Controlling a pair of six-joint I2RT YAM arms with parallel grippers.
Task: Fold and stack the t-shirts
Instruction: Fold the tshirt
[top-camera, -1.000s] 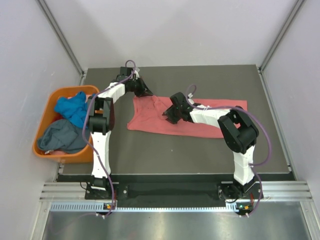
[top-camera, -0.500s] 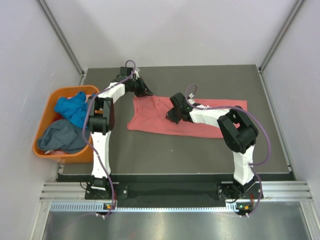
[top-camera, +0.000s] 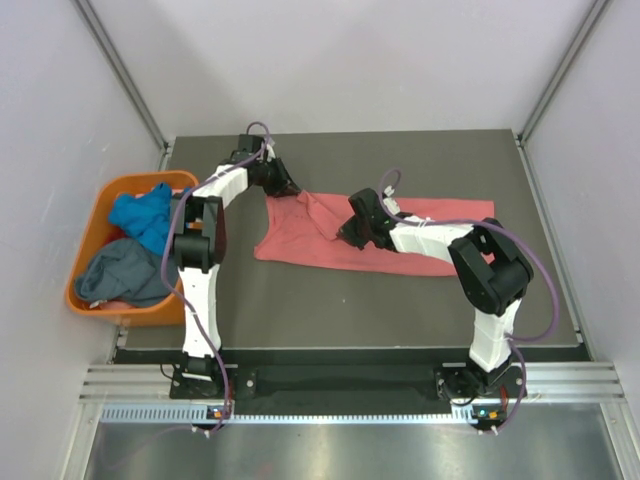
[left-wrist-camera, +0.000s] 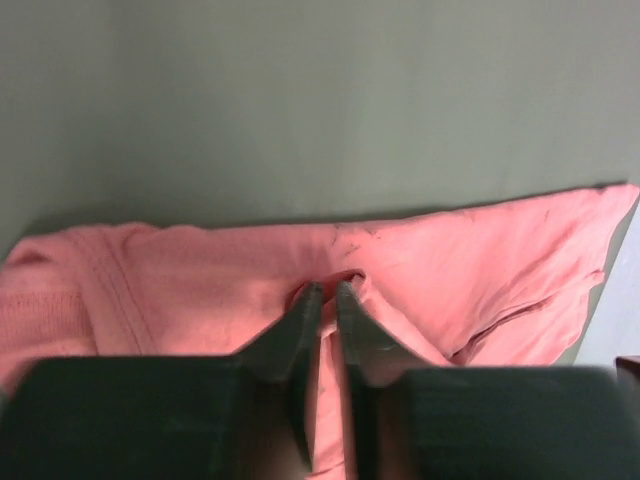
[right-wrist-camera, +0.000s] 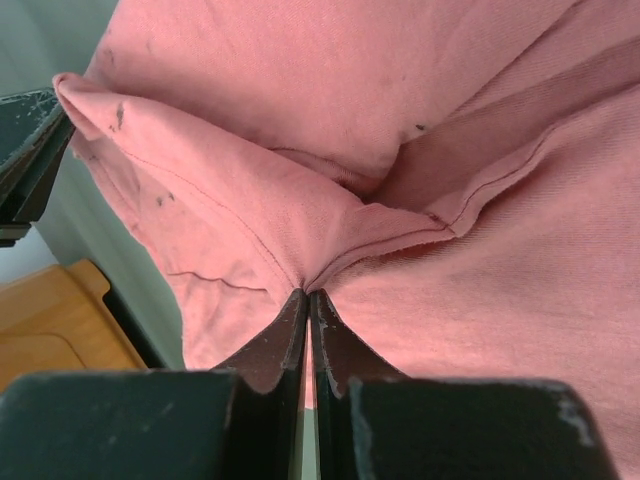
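The salmon-pink t-shirt (top-camera: 300, 240) lies spread across the dark table, its far-left corner bunched. My left gripper (top-camera: 284, 190) sits at that far-left edge, its fingers slightly parted around a small ridge of pink cloth (left-wrist-camera: 200, 290) at the left gripper's tips (left-wrist-camera: 327, 290). My right gripper (top-camera: 347, 236) is over the shirt's middle and shut on a gathered fold of the shirt (right-wrist-camera: 300, 80), pinched at the right gripper's tips (right-wrist-camera: 306, 293). A bright blue t-shirt (top-camera: 142, 216) and a slate grey-blue t-shirt (top-camera: 125, 275) lie crumpled in the orange tub.
The orange plastic tub (top-camera: 112, 188) stands off the table's left edge, beside the left arm. Grey walls with metal rails close in the table (top-camera: 400, 300) on the left, right and back. A corner of the tub shows in the right wrist view (right-wrist-camera: 50, 320).
My right gripper has closed on the shirt's fold and shifted slightly right, its elbow swinging right too. The left gripper has stayed at the shirt's far-left edge.
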